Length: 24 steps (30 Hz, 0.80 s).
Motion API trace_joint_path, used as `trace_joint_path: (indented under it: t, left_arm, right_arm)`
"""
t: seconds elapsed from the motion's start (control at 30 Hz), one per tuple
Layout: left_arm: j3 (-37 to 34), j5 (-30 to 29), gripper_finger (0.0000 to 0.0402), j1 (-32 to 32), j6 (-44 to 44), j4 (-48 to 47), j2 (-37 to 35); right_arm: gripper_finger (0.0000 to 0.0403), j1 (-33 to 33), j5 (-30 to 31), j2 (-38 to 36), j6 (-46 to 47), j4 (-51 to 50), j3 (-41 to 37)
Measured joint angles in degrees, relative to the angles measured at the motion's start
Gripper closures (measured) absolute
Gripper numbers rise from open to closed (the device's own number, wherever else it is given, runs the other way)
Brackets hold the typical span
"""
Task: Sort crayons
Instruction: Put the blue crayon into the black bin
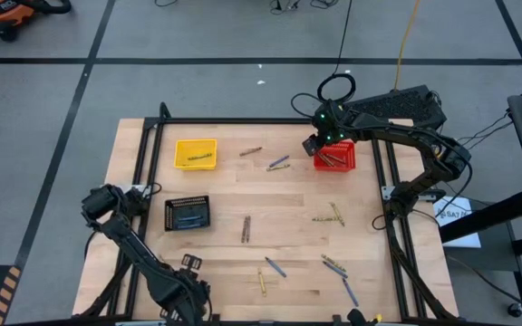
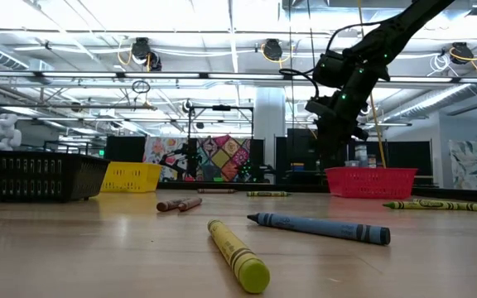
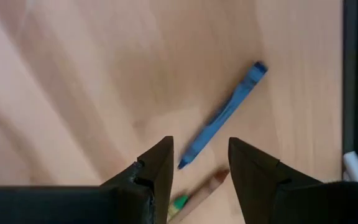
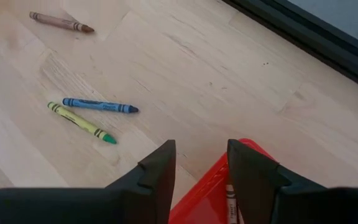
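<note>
Dark jointed arms, green wrist lights

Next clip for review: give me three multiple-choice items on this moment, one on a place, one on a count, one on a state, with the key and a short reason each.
1. Where is the right gripper?
A. At the edge of the red basket
B. Over the yellow basket
C. Beside the black basket

2. How many baskets stand on the table?
A. Two
B. Three
C. Five

3. How do the right gripper's fingers stand?
A. Shut on a crayon
B. Shut with nothing in them
C. Apart, holding nothing

Key:
1 A: the high view shows it at the red basket's edge, and the right wrist view looks down on the red rim.
2 B: one yellow, one black and one red.
3 C: a bare gap shows between them in the right wrist view.
</note>
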Motion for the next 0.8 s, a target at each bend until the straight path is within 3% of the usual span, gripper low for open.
trace_joint_path:
  t: [0.23, 0.5, 0.8]
  left_arm:
    - [-1.7, 0.8, 0.0256, -0.1, 0.1, 6.7, 0.0]
    - [-4.4, 3.1, 0.0256, -0.2, 0.3, 9.0, 0.0]
    - [-8.7, 1.9, 0.0256, 0.0, 0.6, 11.1, -0.2]
  right_arm:
    - [0.0270, 0.0, 0.0, 0.0, 0.6, 0.0, 0.0]
    - [0.0271, 0.0, 0.0, 0.0, 0.6, 0.0, 0.0]
    - [0.0271, 0.0, 0.0, 0.0, 0.3, 0.0, 0.0]
